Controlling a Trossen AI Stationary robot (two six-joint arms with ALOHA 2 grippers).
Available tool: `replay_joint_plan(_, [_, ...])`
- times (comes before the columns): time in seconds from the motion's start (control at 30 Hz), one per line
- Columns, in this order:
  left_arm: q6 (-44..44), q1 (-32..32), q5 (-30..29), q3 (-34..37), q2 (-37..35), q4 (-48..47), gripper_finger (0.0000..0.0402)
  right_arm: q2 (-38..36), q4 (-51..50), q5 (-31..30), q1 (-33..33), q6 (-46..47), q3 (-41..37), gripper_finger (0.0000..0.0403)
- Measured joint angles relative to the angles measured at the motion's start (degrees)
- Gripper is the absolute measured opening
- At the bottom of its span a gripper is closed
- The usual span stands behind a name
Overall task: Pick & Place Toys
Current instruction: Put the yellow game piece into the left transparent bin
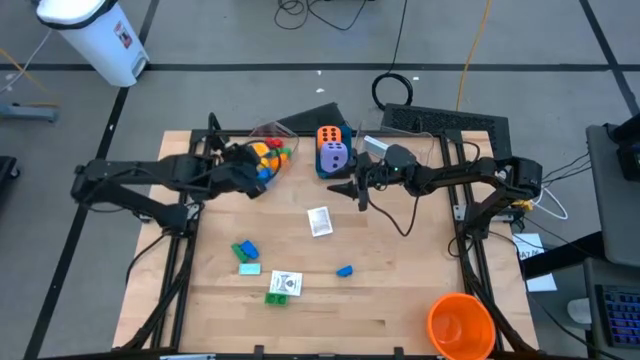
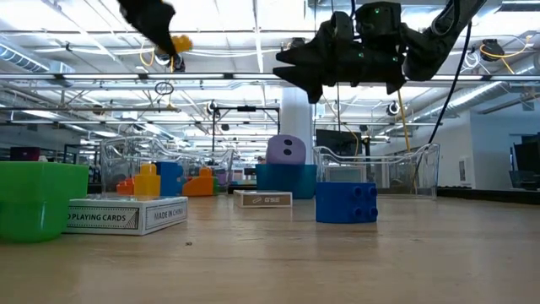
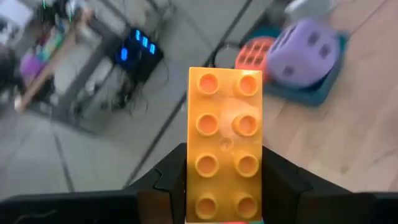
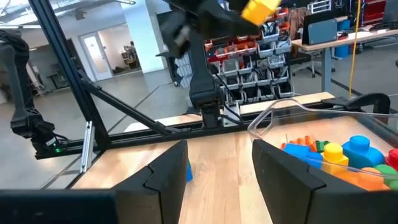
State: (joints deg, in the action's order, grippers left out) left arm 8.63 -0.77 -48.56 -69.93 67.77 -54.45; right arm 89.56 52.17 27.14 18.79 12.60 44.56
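My left gripper [image 1: 252, 178] is shut on an orange-yellow eight-stud brick [image 3: 225, 124], high above the table by the clear tub [image 1: 268, 152] that holds several coloured bricks. In the low view the brick [image 2: 180, 42] shows at the top left. My right gripper [image 1: 357, 190] hangs open in the air over the middle of the table, with nothing between its fingers [image 4: 163, 180]. An orange die [image 1: 330, 135] and a purple die [image 1: 334, 157] sit in the blue box. Loose bricks [image 1: 245, 250] [image 1: 345, 270] and a white card [image 1: 319, 221] lie flat on the tabletop. My left gripper pinches the brick's two long sides [image 3: 196, 186] between its two fingers, at the end nearest the wrist. The fingers lie along the brick, whose other end sticks out past them. Its studded face is turned toward the wrist camera. It is lifted clear of the table and the tub.
A big orange cup [image 1: 460, 325] stands at the near right corner. A playing-card box [image 1: 284, 283], a green brick [image 1: 277, 298] and a teal piece [image 1: 249, 269] lie near the front. A second clear tub [image 2: 380, 173] stands at the far right, beside the blue box [image 1: 322, 170].
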Motion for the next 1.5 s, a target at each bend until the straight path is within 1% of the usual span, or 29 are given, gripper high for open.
replay_joint_plan(0.07, [2.51,2.00,0.40,1.72,-0.65,-2.25,0.0140,0.00,-0.10,-0.02,0.00,0.00,0.00,0.0173])
replay_joint_plan(0.23, [7.07,7.48,0.59,8.02,-1.14,-2.39,0.0142,0.00,-0.21,-0.02,0.00,0.00,0.00,0.0172])
replay_joint_plan(0.3, [8.96,10.14,1.51,10.83,-1.14,-2.43,0.0142,0.00,-0.23,-0.02,0.00,0.00,0.00,0.0171])
replay_joint_plan(0.43, [9.00,16.49,6.65,16.53,-1.14,0.79,0.0143,0.00,-0.34,-0.02,0.00,0.00,0.00,0.0173])
replay_joint_plan(0.6, [0.43,24.78,16.18,21.81,-1.12,10.75,0.0144,0.00,-0.26,-0.04,0.00,-0.01,0.00,0.0173])
replay_joint_plan(0.77, [-6.64,32.81,24.96,23.11,-0.63,17.85,0.0144,0.00,-0.16,-0.06,0.00,-0.20,0.00,0.0173])
replay_joint_plan(0.93, [-11.79,40.22,33.47,23.17,-0.40,19.98,0.0144,0.00,-0.16,-0.38,0.00,-0.28,0.00,0.0173])
replay_joint_plan(1.03, [-13.63,42.86,37.05,23.17,1.70,20.60,0.0144,0.00,-0.16,-0.42,0.00,-0.46,0.00,0.0172])
replay_joint_plan(1.1, [-14.48,44.29,38.43,23.17,3.46,20.49,0.0145,0.00,-0.18,-0.48,0.00,-1.07,0.00,0.0172])
replay_joint_plan(1.17, [-14.58,45.30,38.50,23.17,5.71,21.10,0.0145,0.00,-0.16,-0.49,0.00,-1.46,0.00,0.0173])
replay_joint_plan(1.27, [-14.83,45.93,38.76,23.17,9.53,22.40,0.0145,0.00,-0.18,-0.50,0.00,-1.40,0.01,0.0173])
replay_joint_plan(1.37, [-15.70,46.61,41.14,23.17,12.53,23.78,0.0145,0.00,-0.18,-0.50,0.00,-1.38,0.02,0.0171])
replay_joint_plan(1.5, [-15.93,47.07,42.56,23.17,15.50,24.84,0.0145,0.00,-0.28,-0.48,0.00,-1.38,0.02,0.0171])
